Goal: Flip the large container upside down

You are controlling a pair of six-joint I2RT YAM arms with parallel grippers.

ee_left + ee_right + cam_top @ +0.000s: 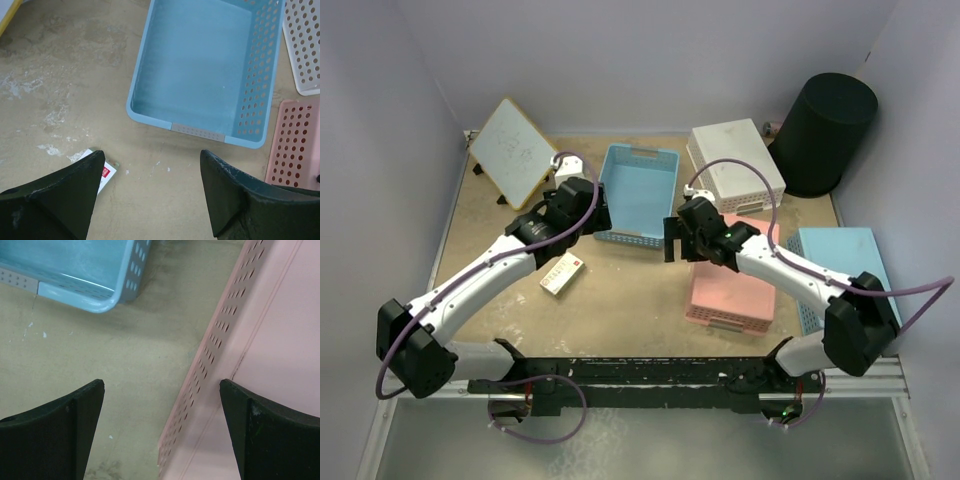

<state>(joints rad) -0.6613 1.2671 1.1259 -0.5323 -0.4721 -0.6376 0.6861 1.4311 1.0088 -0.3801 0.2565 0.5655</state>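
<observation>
Both jaws are wide open and empty: left gripper point(151, 156) at the blue basket's point(197, 131) near rim, right gripper point(161, 386) off its corner. The large container point(825, 130) is that basket (open side up), so I'd reach with the right arm and grab its wall squarely.

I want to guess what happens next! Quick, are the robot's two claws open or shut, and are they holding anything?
Left gripper: open, holding nothing.
Right gripper: open, holding nothing.
</observation>
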